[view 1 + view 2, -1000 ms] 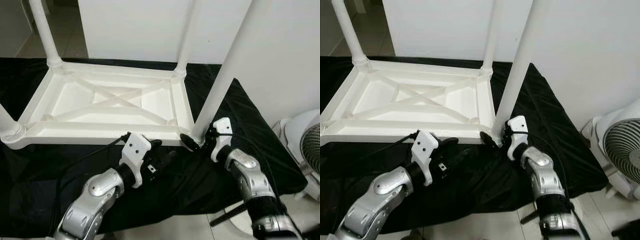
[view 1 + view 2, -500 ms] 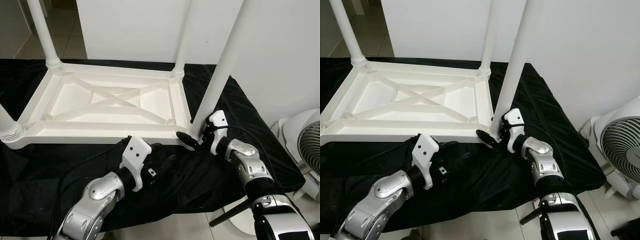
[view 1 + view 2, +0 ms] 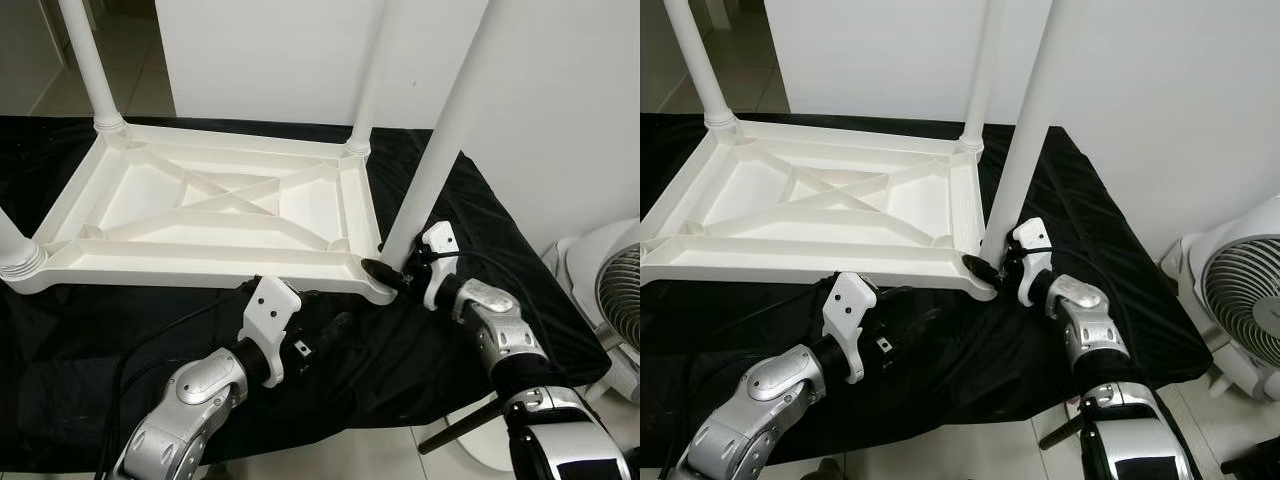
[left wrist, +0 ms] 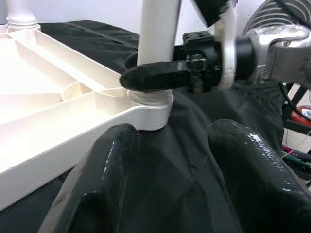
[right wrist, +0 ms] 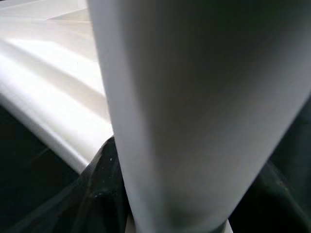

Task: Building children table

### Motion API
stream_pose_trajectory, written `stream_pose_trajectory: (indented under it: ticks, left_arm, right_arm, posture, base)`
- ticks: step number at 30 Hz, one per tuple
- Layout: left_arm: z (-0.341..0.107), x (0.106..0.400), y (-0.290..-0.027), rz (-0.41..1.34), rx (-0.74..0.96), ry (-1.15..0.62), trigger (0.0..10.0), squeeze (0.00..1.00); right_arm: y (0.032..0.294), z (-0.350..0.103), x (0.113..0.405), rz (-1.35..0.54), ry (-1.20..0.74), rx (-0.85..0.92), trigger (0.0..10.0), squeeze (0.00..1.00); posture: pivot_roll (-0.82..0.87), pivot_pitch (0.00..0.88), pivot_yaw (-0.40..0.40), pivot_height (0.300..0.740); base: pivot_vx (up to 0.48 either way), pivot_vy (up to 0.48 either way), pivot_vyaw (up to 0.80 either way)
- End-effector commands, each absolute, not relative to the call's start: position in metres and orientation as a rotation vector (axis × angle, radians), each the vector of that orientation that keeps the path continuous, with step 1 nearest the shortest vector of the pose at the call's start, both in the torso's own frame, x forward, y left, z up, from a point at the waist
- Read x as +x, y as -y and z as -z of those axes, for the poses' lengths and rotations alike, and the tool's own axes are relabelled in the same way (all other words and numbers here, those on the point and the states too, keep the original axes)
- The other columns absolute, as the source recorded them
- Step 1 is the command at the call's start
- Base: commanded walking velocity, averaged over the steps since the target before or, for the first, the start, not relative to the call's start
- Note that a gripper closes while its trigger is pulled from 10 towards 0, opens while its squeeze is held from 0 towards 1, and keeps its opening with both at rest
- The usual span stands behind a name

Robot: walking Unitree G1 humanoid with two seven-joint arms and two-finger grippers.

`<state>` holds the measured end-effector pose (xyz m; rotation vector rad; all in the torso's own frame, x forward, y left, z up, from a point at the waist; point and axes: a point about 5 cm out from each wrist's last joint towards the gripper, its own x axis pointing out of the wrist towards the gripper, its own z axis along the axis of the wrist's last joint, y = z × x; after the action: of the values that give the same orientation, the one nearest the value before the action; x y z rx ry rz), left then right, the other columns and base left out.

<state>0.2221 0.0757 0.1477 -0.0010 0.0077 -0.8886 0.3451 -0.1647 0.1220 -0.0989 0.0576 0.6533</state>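
Jaws: your right gripper (image 3: 392, 276) is clamped around the base of the near-right leg (image 3: 436, 150), one black finger (image 4: 160, 76) wrapped across the front just above the socket. Your left gripper (image 4: 172, 160) is spread wide and holds nothing; it hovers just over the black cloth (image 3: 480, 230), near the same corner but not touching it.

Task piece: the white table top (image 3: 215, 215) lies upside down on the cloth, ribbed underside up, diagonal braces showing. The near-right leg stands in the corner socket (image 4: 151, 107); whether it is fully seated you cannot tell. The far-left leg (image 3: 88, 60) and the far-right leg (image 3: 368, 75) stand upright in their sockets. The base of a fourth leg (image 3: 15, 250) shows at the near-left corner.

Handling, as judgement: moulded plastic, probably light and fairly stiff, with smooth, glossy tubes, so expect the fingers to slip if you twist or push hard. The long leg gives a lot of leverage on the socket, so a low hold near the collar, as now, should keep it from tipping. The top may slide on the cloth; consider bracing the near rim (image 3: 180, 272) with the free left gripper.

Surroundings: a white wall (image 3: 270, 50) behind, a white fan (image 3: 610, 290) at the right, tiled floor beyond the cloth.
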Motion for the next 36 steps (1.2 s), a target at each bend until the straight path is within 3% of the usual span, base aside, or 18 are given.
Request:
stream_pose_trajectory:
  ticks: [1, 7, 8, 15, 22, 23, 24, 25, 26, 36]
  left_arm:
    - [-0.148, 0.222, -0.076, 0.859, 0.007, 0.004, 10.0, 0.0]
    - [-0.147, 0.223, -0.076, 0.853, 0.002, 0.005, 10.0, 0.0]
    - [-0.147, 0.223, -0.075, 0.854, -0.001, 0.006, 10.0, 0.0]
    - [-0.148, 0.227, -0.074, 0.849, -0.006, 0.018, 10.0, 0.0]
    - [-0.149, 0.228, -0.073, 0.846, -0.008, 0.021, 10.0, 0.0]
    - [-0.149, 0.228, -0.073, 0.845, -0.008, 0.022, 10.0, 0.0]
    - [-0.149, 0.228, -0.073, 0.845, -0.008, 0.022, 10.0, 0.0]
    - [-0.149, 0.229, -0.073, 0.841, -0.007, 0.023, 10.0, 0.0]
    - [-0.149, 0.229, -0.074, 0.836, -0.006, 0.025, 10.0, 0.0]
    - [-0.15, 0.231, -0.077, 0.812, 0.011, 0.035, 10.0, 0.0]
  right_arm:
    - [0.178, -0.1, 0.339, -0.49, -0.164, -0.122, 0.0, 0.0]
    - [0.177, -0.092, 0.332, -0.316, -0.186, -0.037, 0.0, 0.0]
    - [0.167, -0.09, 0.325, -0.216, -0.171, 0.012, 0.0, 0.0]
    - [0.145, -0.096, 0.315, -0.021, -0.117, 0.095, 0.0, 0.0]
    - [0.138, -0.1, 0.313, 0.011, -0.106, 0.115, 0.0, 0.0]
    - [0.135, -0.102, 0.313, 0.0, -0.1, 0.112, 4.7, 0.0]
    - [0.135, -0.102, 0.313, 0.0, -0.1, 0.112, 4.7, 0.0]
    - [0.135, -0.105, 0.312, -0.006, -0.09, 0.108, 10.0, 0.0]
    - [0.138, -0.108, 0.311, 0.0, -0.067, 0.096, 10.0, 1.0]
    - [0.152, -0.123, 0.296, -0.041, 0.046, 0.098, 10.0, 1.0]
  posture:
    - [0.19, 0.04, -0.109, 0.74]
    - [0.18, 0.045, -0.115, 0.74]
    - [0.16, 0.046, -0.118, 0.74]
    - [0.15, 0.054, -0.121, 0.74]
    - [0.15, 0.06, -0.117, 0.74]
    - [0.15, 0.06, -0.116, 0.74]
    - [0.15, 0.06, -0.116, 0.74]
    - [0.15, 0.061, -0.116, 0.74]
    - [0.15, 0.063, -0.113, 0.74]
    - [0.15, 0.068, -0.107, 0.74]
  base:
    - [0.0, 0.0, 0.0]
    - [0.0, 0.0, 0.0]
    - [0.0, 0.0, 0.0]
    - [0.0, 0.0, 0.0]
    - [0.0, 0.0, 0.0]
    - [0.0, 0.0, 0.0]
    - [0.0, 0.0, 0.0]
    - [0.0, 0.0, 0.0]
    - [0.0, 0.0, 0.0]
    - [0.0, 0.0, 0.0]
